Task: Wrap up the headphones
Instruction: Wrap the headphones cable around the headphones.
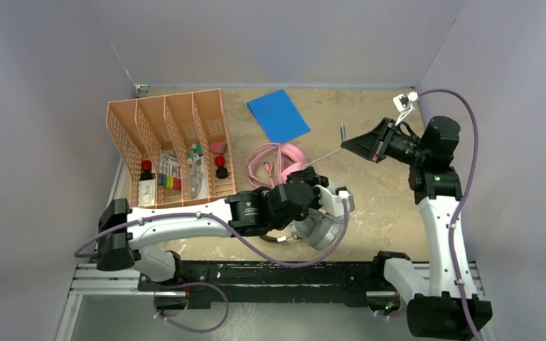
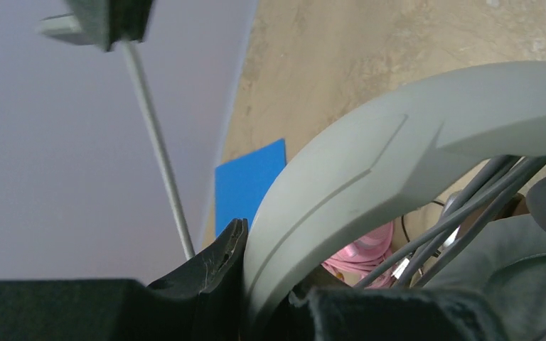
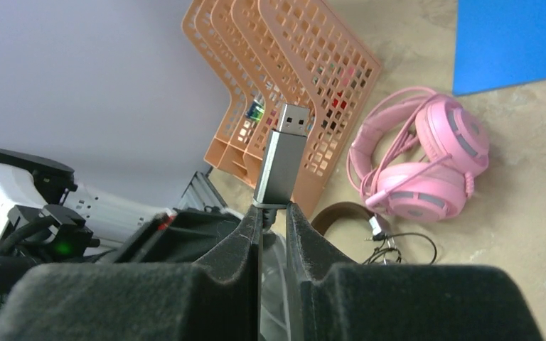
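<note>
My left gripper (image 2: 274,266) is shut on the headband of the light-grey headphones (image 2: 370,156), well above the table near the middle (image 1: 318,231). Several strands of grey cable (image 2: 469,206) run across the inside of the band. One taut length of that cable (image 2: 160,153) rises to my right gripper (image 1: 347,146), which is raised off the table to the right. My right gripper (image 3: 274,213) is shut on the cable right behind its silver USB plug (image 3: 282,160). The pink headphones (image 3: 419,163) lie behind. A brown headband (image 3: 341,213) with thin black cable (image 3: 405,249) lies beside them.
An orange file rack (image 1: 167,145) with small items in its slots stands at the left. A blue sheet (image 1: 279,115) lies flat at the back. Grey walls close in on three sides.
</note>
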